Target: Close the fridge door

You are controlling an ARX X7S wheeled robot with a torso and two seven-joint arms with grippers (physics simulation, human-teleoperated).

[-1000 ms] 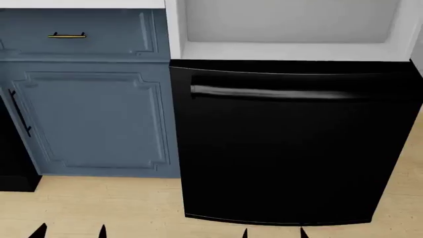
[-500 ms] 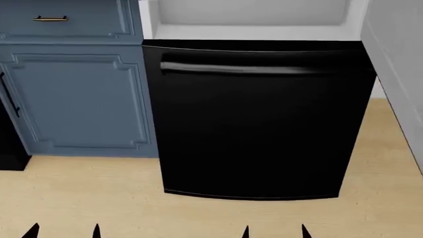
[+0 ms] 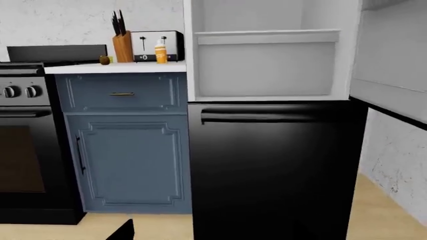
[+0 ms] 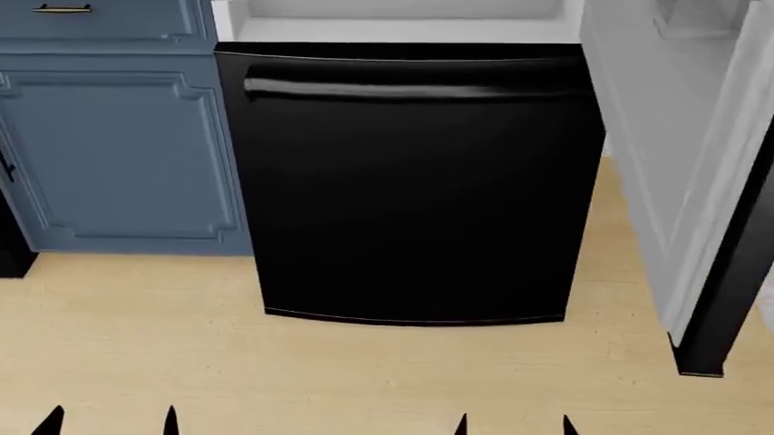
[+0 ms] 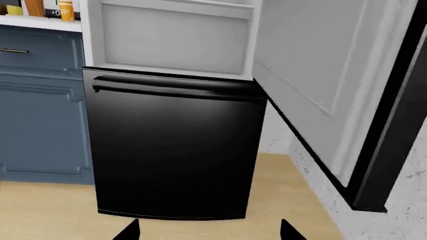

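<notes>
Now swinging rightward with the head camera, and catching the fridge door [image 4: 683,181] properly at last, where half a second ago showed only a grey sliver at the frame's edge. Good news for the task: finally something to aim at, standing wide open, white lining turned inward, glossy black edge facing out. Also sliding the black drawer front [image 4: 411,181] across to sit dead ahead of the right gripper [image 4: 513,426], and leaving the blue cabinet [image 4: 121,145] still ahead of the left gripper [image 4: 109,424]. Placing the door ahead and to the outer right of the right gripper, well apart, nothing touching; from the right wrist camera, looming close on that same side [image 5: 333,85]. Farther still from the left gripper, clear across the drawer front. Showing both sets of fingertips spread wide, holding nothing. Judging the right arm the natural one for the push, with plenty of reach left to make up.
</notes>
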